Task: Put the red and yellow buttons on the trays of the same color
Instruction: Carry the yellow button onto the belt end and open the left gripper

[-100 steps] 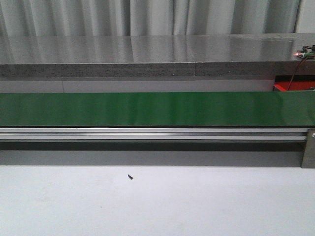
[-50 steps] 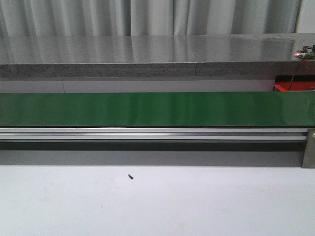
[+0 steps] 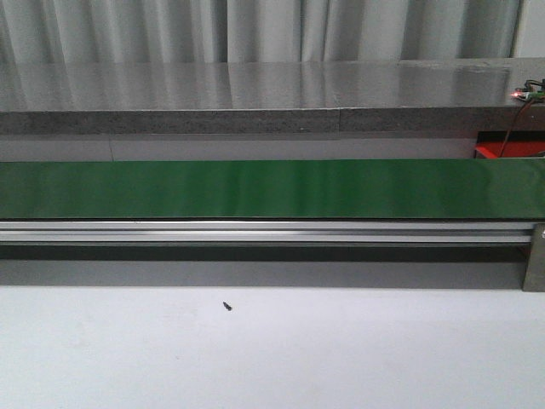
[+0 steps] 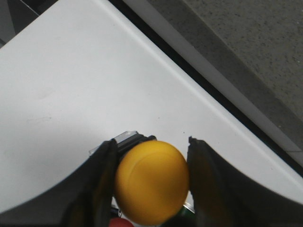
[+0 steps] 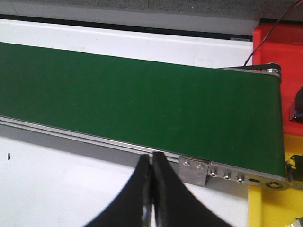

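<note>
Yellow plastic fills the left gripper (image 4: 151,182): its dark fingers (image 4: 102,184) are clamped on the yellow button (image 4: 151,188), whose dome bulges between them, with a sliver of red and a hint of green just under it that I cannot identify. Under the grip lies the white table (image 4: 80,94), bare in that view, and I judge the button to be carried above it, not resting on it. The right gripper (image 5: 151,189) has its fingers pressed together on nothing, poised over the near rail of the green conveyor belt (image 5: 142,94), with a red tray (image 5: 279,42) past the belt's end at about 2 o'clock and a yellow surface at about 5 o'clock. Across the last second the front view shows no change: the belt (image 3: 272,189) stays empty, neither arm enters, and only the small dark speck (image 3: 227,305) at 6 o'clock on the table reads slightly differently. That suggests the carry is happening out of this camera's sight, and the button is not yet placed on its matching tray. Behind the belt runs a grey stone-like counter (image 3: 255,98) at 12 o'clock, with pale curtains (image 3: 255,25) beyond
</note>
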You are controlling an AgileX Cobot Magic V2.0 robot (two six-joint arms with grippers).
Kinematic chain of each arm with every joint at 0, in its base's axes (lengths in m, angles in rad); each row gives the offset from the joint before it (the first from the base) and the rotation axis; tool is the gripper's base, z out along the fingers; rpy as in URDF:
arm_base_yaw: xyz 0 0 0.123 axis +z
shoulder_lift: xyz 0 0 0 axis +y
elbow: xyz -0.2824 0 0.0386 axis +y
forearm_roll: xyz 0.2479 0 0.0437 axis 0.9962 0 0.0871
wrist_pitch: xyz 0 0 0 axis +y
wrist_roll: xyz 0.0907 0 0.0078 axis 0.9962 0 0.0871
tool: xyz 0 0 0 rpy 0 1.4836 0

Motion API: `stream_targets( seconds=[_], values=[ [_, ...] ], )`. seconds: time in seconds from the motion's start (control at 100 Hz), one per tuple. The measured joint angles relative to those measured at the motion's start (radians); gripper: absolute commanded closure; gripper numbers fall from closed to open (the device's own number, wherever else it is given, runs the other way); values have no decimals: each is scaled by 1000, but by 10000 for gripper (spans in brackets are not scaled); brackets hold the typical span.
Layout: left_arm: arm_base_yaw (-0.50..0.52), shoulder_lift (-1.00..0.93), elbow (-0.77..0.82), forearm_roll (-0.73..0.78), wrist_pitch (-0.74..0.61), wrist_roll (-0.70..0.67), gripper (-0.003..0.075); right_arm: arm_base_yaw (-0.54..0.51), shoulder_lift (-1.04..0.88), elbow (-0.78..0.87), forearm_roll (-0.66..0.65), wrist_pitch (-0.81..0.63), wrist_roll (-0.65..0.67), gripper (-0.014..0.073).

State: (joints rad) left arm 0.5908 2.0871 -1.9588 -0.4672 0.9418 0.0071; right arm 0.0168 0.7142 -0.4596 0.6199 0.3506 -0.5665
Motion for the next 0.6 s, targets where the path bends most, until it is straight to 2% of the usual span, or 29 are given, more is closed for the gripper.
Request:
stream_targets(
  seconds=[0.31,0.6],
  values=[
    [-59,-140,21,25,69,54,491,0,0,0,2,0,0,706],
    [-142,-307,253,25,4,91,491,0,0,0,4,-2,0,706]
  ],
)
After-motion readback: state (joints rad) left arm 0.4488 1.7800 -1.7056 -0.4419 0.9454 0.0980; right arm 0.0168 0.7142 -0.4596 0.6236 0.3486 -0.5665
